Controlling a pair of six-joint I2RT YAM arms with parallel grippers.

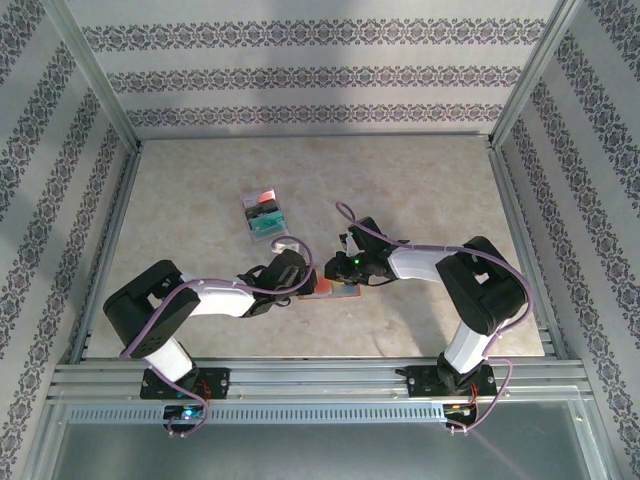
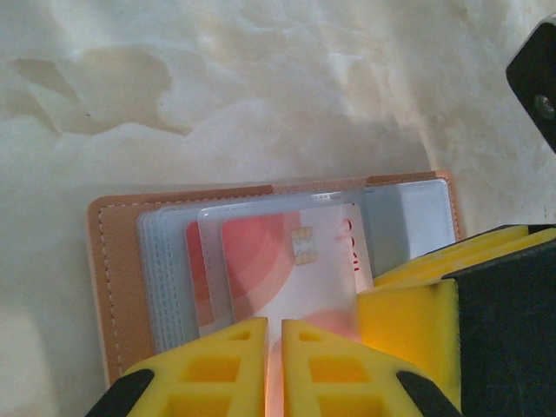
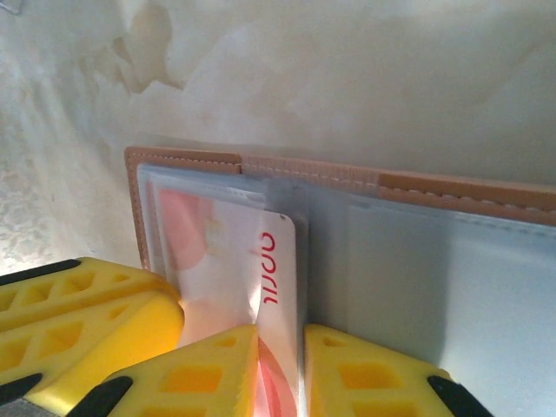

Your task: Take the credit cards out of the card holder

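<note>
- Left gripper (image 2: 274, 334) sits nearest the lens in its own wrist view: yellow fingers (image 2: 217, 369) drawn almost together, a red sliver in the slit between them. Reads as a pinch on the near edge of the top credit card (image 2: 287, 261).
- That card is pale with red arcs and a chip, and lies among the clear pockets. Cannot tell whether it is inside the top pocket or on it.
- Second red card (image 2: 196, 269) lies just behind it, deeper in the pockets.
- Right gripper (image 3: 281, 343), own wrist view: fingers narrowly apart, astride the top card's long edge and a clear pocket's edge. Cannot tell whether they grip either.
- Left wrist view: one right finger rests over the holder just beside the card's right edge.
- Card holder (image 2: 111, 261) lies open and flat on the table (image 2: 261, 87), with a tan stitched rim and grey-blue pockets.
- Overhead: both grippers meet over the holder, near the front middle of the table.
- Teal, black and red stack (image 1: 264, 215) lies farther back, well apart from the holder.
</note>
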